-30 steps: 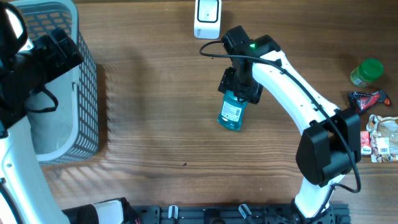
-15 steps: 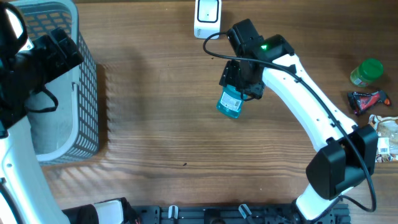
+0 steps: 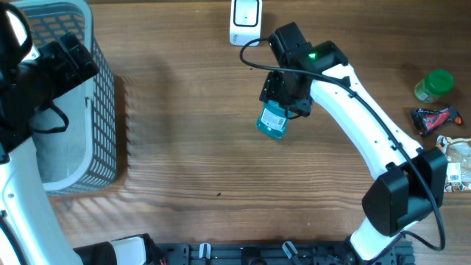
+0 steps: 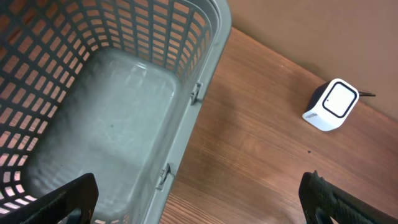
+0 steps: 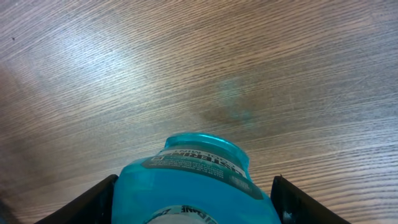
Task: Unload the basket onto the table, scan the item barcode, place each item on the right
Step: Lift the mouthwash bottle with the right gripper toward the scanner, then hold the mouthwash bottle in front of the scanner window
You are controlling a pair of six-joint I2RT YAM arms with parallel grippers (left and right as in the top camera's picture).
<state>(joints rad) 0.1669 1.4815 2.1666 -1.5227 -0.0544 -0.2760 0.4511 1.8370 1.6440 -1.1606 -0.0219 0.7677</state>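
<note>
1. Between the fingers [image 5: 93,202] of the right gripper [image 3: 284,97] sits the teal bottle [image 3: 271,122], one dark finger pressed to each side of its body.
2. Past those fingertips the bottle's free end hangs over the wooden table [image 3: 184,169], tilted and off the surface, with a faint bluish patch on the wood beyond it.
3. Behind that gripper, by the table's far edge, stands the white scanner [image 3: 245,20], near the bottle but apart from it.
4. Well off to the gripper's other side lie a green-capped jar [image 3: 434,84] and some packets [image 3: 450,163].
5. Below the left gripper [image 4: 202,205] is the grey basket [image 4: 205,50]; its fingers [image 4: 68,199] are spread wide with nothing between them, one over the basket and one over bare wood.
</note>
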